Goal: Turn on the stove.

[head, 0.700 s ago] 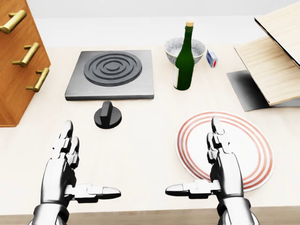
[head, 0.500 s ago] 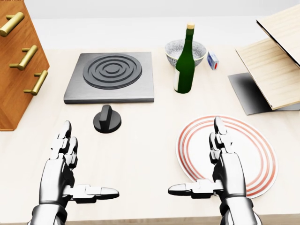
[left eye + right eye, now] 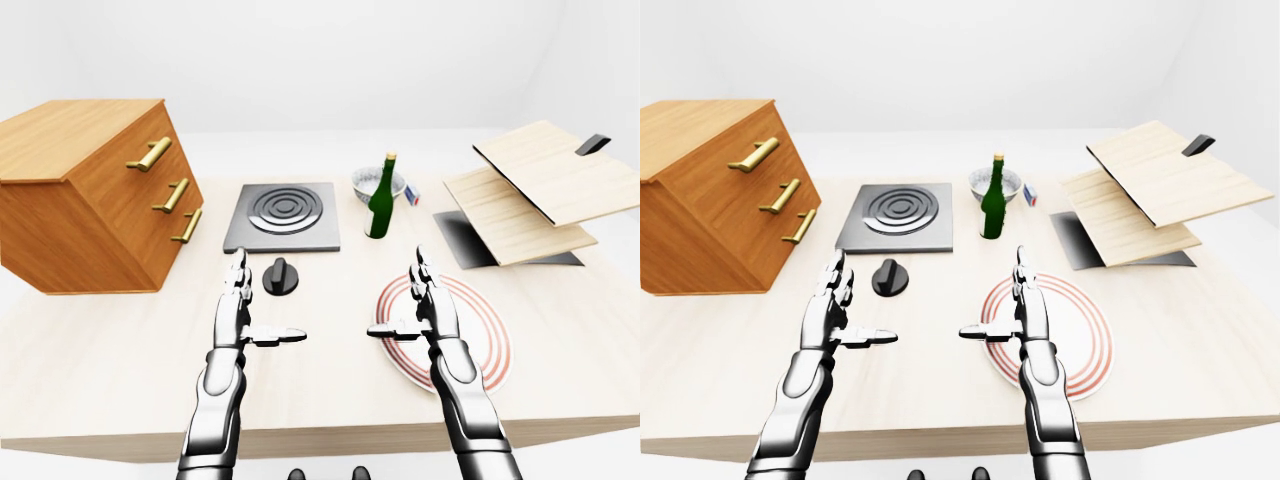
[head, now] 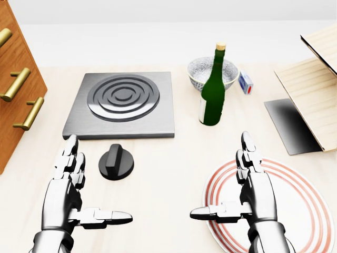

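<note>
Black knob (image 4: 116, 162) just below grey stove (image 4: 123, 104), untouched. Left hand (image 4: 71, 191) lower left of knob, fingers spread. Right hand (image 4: 249, 191) likewise splayed, over striped plate (image 4: 301, 206), well right of knob.

A grey stove (image 4: 121, 105) with darker grey rings is seen on a pale wood table (image 4: 158, 190). Near it, a black knob (image 4: 116, 162) is seen. A dark green bottle (image 4: 212, 96) with a tan top is seen to the right. A white plate (image 4: 295, 211) is marked with red rings. A brown cabinet (image 3: 85, 195) is fitted with gold handles. Both hands are white and black.
</note>
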You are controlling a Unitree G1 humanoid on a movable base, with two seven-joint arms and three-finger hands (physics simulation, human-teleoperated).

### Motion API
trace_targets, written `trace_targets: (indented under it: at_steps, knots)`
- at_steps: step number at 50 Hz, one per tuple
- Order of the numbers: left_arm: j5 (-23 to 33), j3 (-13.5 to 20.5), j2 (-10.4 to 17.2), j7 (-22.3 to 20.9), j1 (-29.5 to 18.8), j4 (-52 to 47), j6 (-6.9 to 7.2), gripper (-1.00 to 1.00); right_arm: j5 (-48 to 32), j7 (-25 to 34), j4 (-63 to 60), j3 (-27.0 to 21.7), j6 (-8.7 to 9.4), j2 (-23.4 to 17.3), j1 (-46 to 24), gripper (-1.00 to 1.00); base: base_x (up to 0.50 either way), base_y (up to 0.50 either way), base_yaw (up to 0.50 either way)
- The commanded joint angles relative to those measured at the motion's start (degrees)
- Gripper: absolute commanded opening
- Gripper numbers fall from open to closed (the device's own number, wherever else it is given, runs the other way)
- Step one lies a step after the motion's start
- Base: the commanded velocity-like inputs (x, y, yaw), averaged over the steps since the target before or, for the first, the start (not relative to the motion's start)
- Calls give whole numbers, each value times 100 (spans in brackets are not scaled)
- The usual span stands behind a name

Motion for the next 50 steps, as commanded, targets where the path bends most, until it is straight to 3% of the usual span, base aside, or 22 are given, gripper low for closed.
trace_targets:
  at_steps: [1, 17, 28, 36, 42, 50]
  knots:
    - [4, -5, -2, -6, 11, -20, 1, 100, 3, 9, -2, 0, -6, -2, -1, 100, 26, 0, 0]
    - [-8, 7, 3, -10, -25, -2, 35, 100, -26, 33, 23, 23, -28, 2, -2, 100, 25, 0, 0]
    - [-151, 28, 17, -112, -47, -197, 298, 100, -21, 49, 38, 18, -60, -1, -11, 100, 14, 0, 0]
    - [-160, 67, 28, -95, -83, -266, 360, 100, -35, 41, 48, 21, -75, -2, -6, 100, 0, 0, 0]
    - [-194, 80, 48, -99, -191, -447, 645, 100, -35, 60, 112, 30, -115, 2, -18, 100, 13, 0, 0]
    - [-127, 65, 59, -75, -269, -689, 645, 100, -28, 68, 154, 35, -105, 3, -43, 100, 20, 0, 0]
